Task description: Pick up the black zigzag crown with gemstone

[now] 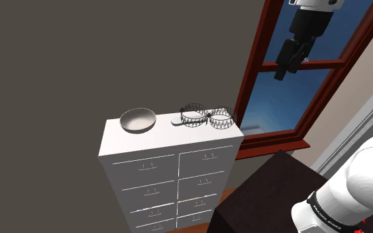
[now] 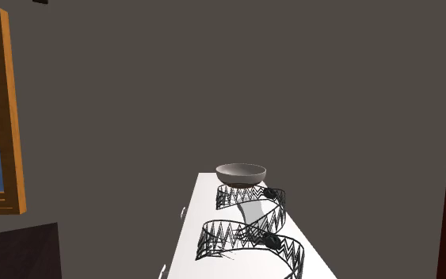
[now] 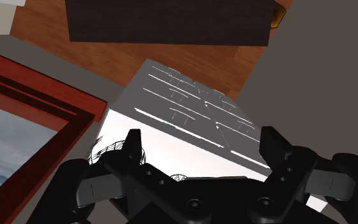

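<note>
Jaws gape wide, empty, the gripper [image 1: 281, 71] hanging high. One zigzag crown [image 1: 193, 114] sits beside its twin [image 1: 222, 119] at the dresser's [image 1: 165, 134] window end: easily confused or nudged.

Nothing I can actually read in any of these. Closest thing is some tiny white lettering on the dark band [image 1: 326, 210] round the white arm [image 1: 364, 173], lower right of the shoulder view, way too small to make out
</note>
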You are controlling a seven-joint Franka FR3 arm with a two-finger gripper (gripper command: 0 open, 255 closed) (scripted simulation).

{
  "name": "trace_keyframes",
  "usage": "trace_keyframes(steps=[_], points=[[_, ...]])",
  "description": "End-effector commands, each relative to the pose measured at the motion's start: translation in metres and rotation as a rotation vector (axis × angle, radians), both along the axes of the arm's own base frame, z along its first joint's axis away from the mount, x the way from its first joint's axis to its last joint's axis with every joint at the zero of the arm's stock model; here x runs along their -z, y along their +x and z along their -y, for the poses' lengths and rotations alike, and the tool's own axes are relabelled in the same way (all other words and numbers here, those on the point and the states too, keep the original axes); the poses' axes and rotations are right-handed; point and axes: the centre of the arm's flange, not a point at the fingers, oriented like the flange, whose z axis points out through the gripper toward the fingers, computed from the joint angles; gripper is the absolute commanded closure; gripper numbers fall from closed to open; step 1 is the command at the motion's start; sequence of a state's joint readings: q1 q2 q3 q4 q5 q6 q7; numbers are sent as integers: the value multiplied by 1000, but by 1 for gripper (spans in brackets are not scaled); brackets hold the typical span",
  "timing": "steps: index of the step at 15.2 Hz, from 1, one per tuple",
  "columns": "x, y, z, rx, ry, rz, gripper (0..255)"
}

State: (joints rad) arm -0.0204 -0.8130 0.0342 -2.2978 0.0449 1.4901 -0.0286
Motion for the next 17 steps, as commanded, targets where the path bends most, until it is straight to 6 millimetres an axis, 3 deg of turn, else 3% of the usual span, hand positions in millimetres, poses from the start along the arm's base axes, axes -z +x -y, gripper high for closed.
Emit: trace_keyframes(steps=[1, 17], points=[[0, 0, 0, 0, 0, 0, 0], [163, 132, 33, -12, -23, -20, 0]])
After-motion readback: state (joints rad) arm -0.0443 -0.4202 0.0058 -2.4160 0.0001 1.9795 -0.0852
